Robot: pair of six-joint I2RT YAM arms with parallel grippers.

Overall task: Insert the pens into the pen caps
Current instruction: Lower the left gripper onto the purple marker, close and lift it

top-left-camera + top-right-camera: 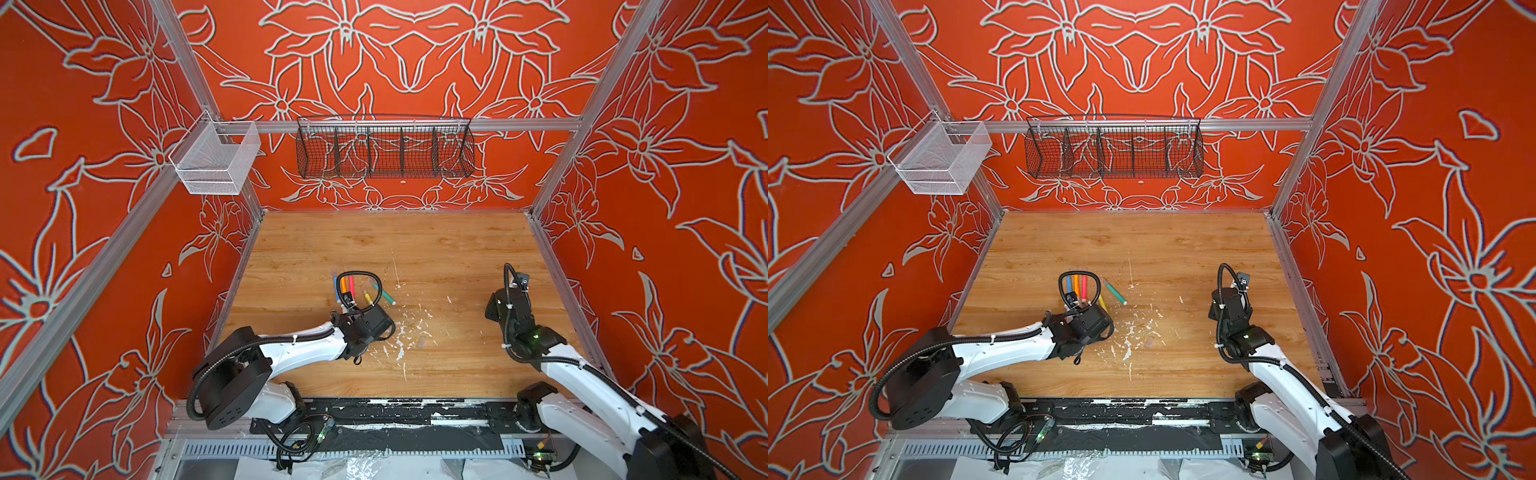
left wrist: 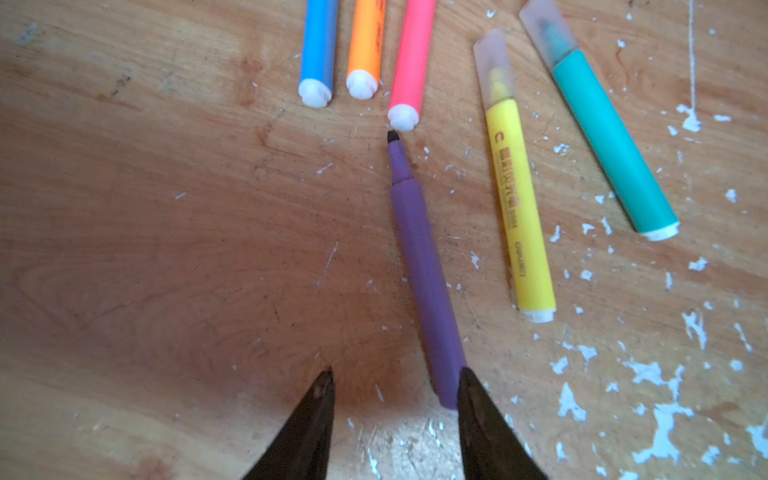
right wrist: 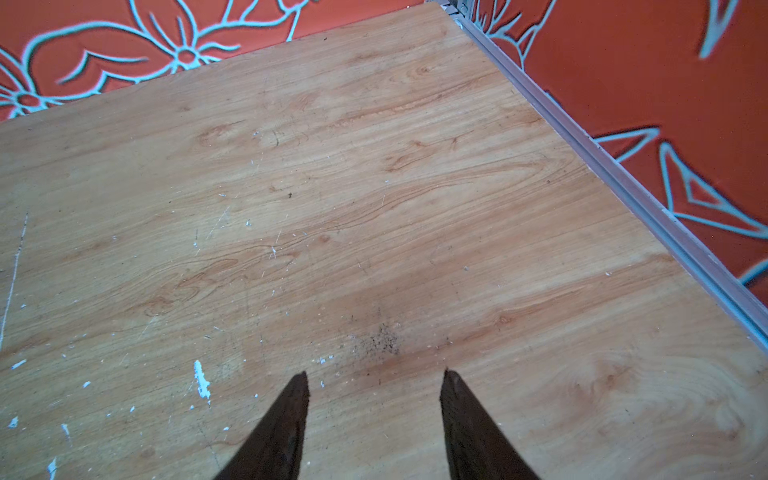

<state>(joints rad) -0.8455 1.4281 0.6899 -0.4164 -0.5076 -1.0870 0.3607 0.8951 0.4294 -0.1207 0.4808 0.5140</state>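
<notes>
**Purple pen lies bare by the left claw, two pens capped**

The purple pen (image 2: pixel 419 249) lies flat on the worktop (image 1: pixel 415 245), left of the middle, and it has no cap. Its dark tip points to the far side and stops just beside the near white end of the pink pen (image 2: pixel 411 58). Its rear end lies below one finger of the left claw (image 2: pixel 395 374). The fingers of this claw are spread apart and grasp nothing.

The blue pen (image 2: pixel 318 45), the orange pen (image 2: pixel 365 41) and the pink pen lie side by side, with blue the most to the left. Their far ends are too small in both top views to tell if they are capped.

To the right of the purple pen lies the yellow pen (image 2: pixel 519 208) with a clear cap (image 2: pixel 494 62) on its far end. Further right, the green pen (image 2: pixel 611 141) also has a clear cap (image 2: pixel 544 29) on.

The right claw (image 3: pixel 376 376) hangs over bare worktop at the right side, well apart from the pens. Its fingers are spread and hold nothing.
</notes>
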